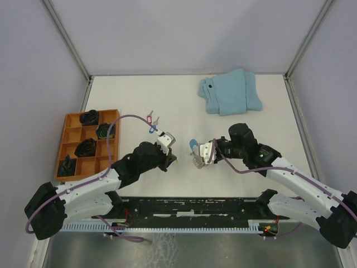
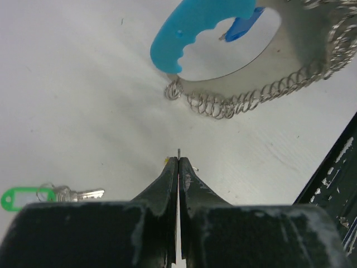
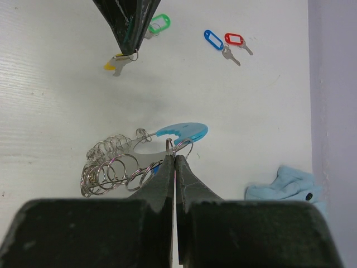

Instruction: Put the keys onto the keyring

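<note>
Threading step: left tool (image 2: 178, 162) pinches the yellow key (image 3: 116, 64), right tool (image 3: 175, 159) pinches the keyring (image 3: 181, 132); next, probably, carry the key's loop onto the wire at the right tool's tips.

keyring (image 2: 184, 28) cropped above, cloth (image 3: 284, 181) partly hidden

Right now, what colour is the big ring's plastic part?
The plastic part is bright blue; left wrist view.
</note>
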You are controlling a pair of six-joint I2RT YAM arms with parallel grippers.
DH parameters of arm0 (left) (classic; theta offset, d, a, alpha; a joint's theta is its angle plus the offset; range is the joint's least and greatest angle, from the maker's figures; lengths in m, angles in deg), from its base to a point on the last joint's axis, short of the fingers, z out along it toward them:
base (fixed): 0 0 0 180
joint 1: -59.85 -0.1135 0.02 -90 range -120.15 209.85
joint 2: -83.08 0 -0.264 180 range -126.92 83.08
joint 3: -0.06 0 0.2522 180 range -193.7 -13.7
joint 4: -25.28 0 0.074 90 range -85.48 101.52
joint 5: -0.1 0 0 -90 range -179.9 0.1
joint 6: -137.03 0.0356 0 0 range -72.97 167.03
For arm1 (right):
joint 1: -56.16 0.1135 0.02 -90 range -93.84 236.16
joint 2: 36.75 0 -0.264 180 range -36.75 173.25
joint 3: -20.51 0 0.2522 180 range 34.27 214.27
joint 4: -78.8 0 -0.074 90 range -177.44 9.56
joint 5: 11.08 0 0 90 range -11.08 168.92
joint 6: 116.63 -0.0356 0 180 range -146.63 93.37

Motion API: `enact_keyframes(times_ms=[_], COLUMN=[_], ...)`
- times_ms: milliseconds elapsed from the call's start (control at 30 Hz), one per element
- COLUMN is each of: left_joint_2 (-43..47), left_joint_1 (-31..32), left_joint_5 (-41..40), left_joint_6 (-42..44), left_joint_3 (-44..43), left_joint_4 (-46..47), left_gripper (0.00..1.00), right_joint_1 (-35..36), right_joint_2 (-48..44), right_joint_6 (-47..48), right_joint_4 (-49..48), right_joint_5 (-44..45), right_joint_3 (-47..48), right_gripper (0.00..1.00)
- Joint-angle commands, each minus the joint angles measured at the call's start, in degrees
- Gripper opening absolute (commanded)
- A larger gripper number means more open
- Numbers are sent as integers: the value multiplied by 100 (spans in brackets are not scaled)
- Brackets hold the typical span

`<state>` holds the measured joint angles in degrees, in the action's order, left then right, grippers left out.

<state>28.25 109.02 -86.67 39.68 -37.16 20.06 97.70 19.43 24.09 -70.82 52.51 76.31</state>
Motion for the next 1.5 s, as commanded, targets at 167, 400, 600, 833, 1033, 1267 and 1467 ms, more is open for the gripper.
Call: enact_keyframes(times_ms=[167,400,600,833,1033,1267,1467], left_joint_2=[-1433,-2090,-2622,-2950,-2060,-1607,-2264], left_joint_1=[22,22,20,38,40,25,-222], left_joint_5=[-741,-1367,-1575,-1613,-1612,-1449,-1137], left_joint_6=[-707,78,613,496,-49,-310,-605], left_joint_3=[-848,-228,318,383,205,-678,-1713], left_joint_4=[-863,1240,2864,2836,1654,-88,-1518], left_gripper=[3,3,3,3,17,33,36], right_joint_1=[21,24,21,22,26,27,26], right_joint_2=[-181,-262,-262,-253,-292,-275,-298], right_joint_6=[-62,-79,-123,-137,-132,-132,-150], right_joint_4=[-212,-211,-221,-213,-216,-256,-238], right_joint_5=[29,41,22,5,-4,-52,-82], right_joint_3=[-54,-90,-73,-73,-73,-68,-87], right_gripper=[1,1,1,1,1,1,1])
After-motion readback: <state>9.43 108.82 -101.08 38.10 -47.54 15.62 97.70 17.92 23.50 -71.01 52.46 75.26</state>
